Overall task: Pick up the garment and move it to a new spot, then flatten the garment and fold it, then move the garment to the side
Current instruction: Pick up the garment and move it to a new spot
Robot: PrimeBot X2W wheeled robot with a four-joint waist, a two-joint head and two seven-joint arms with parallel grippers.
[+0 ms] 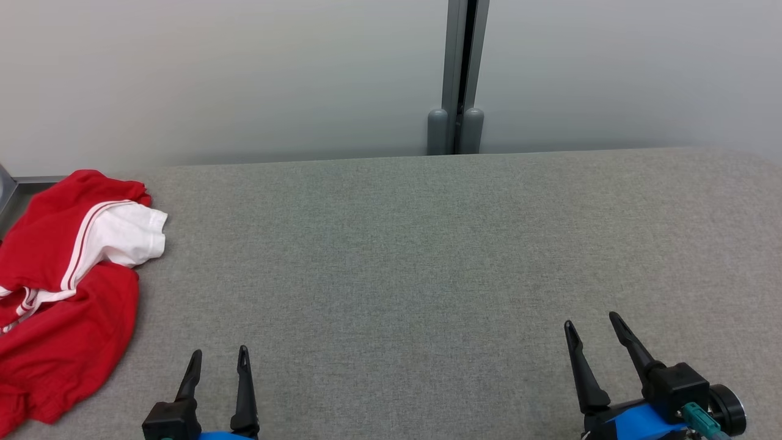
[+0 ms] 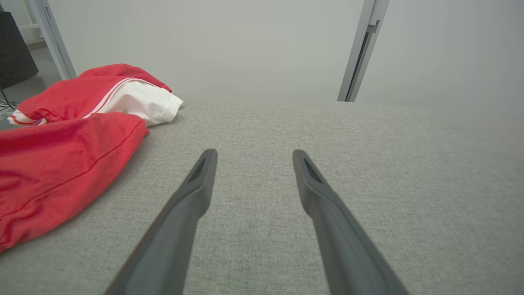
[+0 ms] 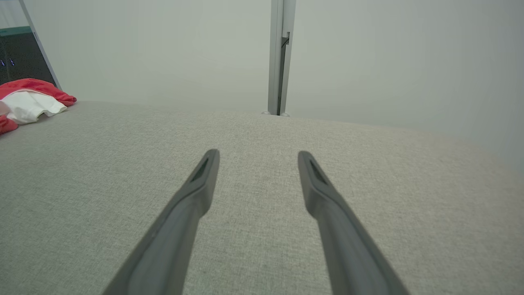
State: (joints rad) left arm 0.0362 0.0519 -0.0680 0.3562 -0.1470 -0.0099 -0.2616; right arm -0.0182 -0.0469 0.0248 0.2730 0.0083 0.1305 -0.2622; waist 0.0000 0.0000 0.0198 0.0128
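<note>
**Now at the grey table: red garment heaped at far left, both grippers released**

A red garment (image 1: 61,287) with a white panel and thin white stripes lies crumpled at the left edge of the grey fabric-covered table (image 1: 391,256). Its white part is turned toward the right side and its red bulk spreads nearer to the robot. In the head view the left gripper (image 1: 220,351) rests low at the near left, just right of the garment but clear of it. Its two dark fingers are parted and hold nothing. The right gripper (image 1: 591,320) sits at the near right, well apart from the cloth, with its fingers likewise spread and free.

The left wrist view looks along the left gripper (image 2: 254,152) over bare cloth, with the garment (image 2: 61,164) close by on the left. From the right wrist, the right gripper (image 3: 258,152) points across the table, and the garment (image 3: 28,102) is a small red-and-white heap at the far left. Behind the table stands a pale wall (image 1: 214,73), split by a grey metal post (image 1: 458,73).
</note>
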